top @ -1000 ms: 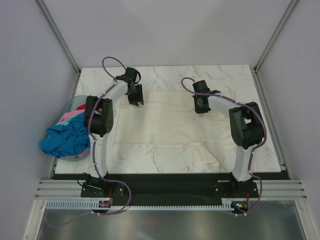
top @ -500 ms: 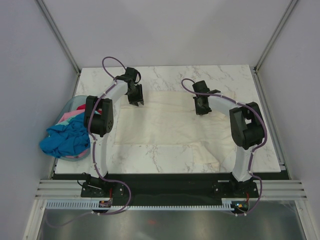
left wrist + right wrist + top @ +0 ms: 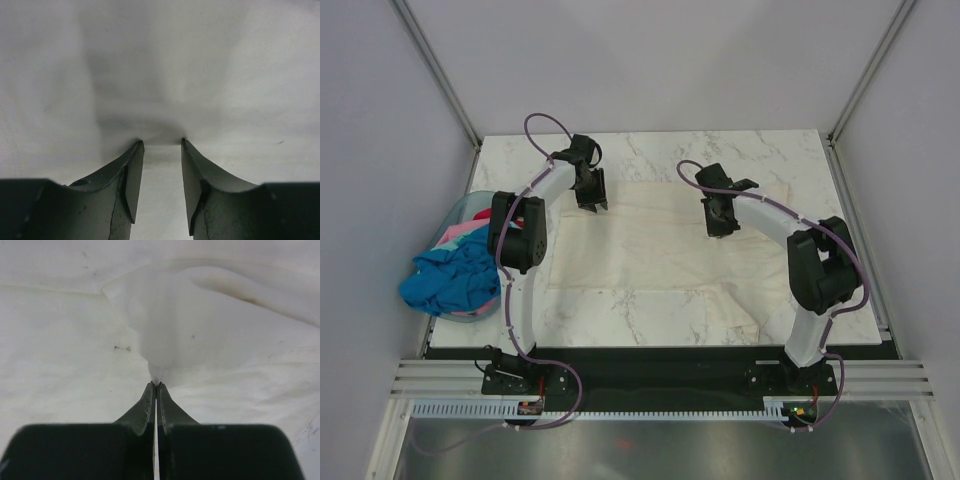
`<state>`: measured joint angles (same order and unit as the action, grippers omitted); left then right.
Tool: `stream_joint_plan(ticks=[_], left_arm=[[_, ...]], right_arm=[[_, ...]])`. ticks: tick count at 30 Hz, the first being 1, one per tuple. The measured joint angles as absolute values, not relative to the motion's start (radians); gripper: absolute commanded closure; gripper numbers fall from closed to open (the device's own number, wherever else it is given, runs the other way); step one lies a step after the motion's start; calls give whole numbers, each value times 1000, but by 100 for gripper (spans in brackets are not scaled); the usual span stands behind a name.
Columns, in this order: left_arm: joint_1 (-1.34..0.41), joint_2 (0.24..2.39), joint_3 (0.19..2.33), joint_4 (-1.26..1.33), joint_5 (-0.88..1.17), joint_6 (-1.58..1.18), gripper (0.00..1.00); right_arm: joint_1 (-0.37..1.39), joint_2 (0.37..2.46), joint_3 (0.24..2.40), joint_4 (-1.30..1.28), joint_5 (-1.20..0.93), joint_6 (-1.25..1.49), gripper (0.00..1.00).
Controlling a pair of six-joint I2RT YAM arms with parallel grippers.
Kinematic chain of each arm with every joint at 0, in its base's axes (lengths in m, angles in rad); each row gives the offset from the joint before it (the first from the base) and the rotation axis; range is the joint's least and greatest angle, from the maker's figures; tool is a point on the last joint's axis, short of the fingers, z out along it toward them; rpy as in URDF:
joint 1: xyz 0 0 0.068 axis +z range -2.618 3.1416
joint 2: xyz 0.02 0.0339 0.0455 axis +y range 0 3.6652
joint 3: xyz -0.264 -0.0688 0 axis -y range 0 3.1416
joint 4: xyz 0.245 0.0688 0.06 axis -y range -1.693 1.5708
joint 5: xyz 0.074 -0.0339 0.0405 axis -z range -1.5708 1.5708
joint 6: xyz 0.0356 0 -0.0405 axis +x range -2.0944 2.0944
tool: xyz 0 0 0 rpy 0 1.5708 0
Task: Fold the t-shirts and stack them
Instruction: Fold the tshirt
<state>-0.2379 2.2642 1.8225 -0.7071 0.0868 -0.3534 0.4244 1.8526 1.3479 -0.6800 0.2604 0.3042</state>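
A cream-white t-shirt (image 3: 640,245) lies spread flat across the marble table. My left gripper (image 3: 591,200) stands at the shirt's far left edge. In the left wrist view it (image 3: 160,142) is open, its tips pressing down on the cream cloth (image 3: 200,75) with a shallow dimple between them. My right gripper (image 3: 717,226) is at the shirt's far right part. The right wrist view shows it (image 3: 156,384) shut on a raised ridge of the cream cloth (image 3: 165,330). More t-shirts, bright blue (image 3: 445,280) and pink (image 3: 458,233), are heaped at the table's left edge.
A pale blue plastic basket (image 3: 458,208) holds the heap of coloured shirts at the left, with the blue one spilling over its left side. A sleeve of the cream shirt (image 3: 738,312) reaches toward the near edge. White walls enclose the table.
My right gripper has shut on a pinch of the cream shirt and shifted slightly toward the near edge, with its arm swinging out to the right. The left arm has not moved.
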Motion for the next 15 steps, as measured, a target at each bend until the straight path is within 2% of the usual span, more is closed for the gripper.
stream_joint_plan(ticks=[15], left_arm=[[-238, 2264, 1822, -706, 83, -353, 55]], right_arm=[[493, 1841, 1323, -777, 295, 482, 100]])
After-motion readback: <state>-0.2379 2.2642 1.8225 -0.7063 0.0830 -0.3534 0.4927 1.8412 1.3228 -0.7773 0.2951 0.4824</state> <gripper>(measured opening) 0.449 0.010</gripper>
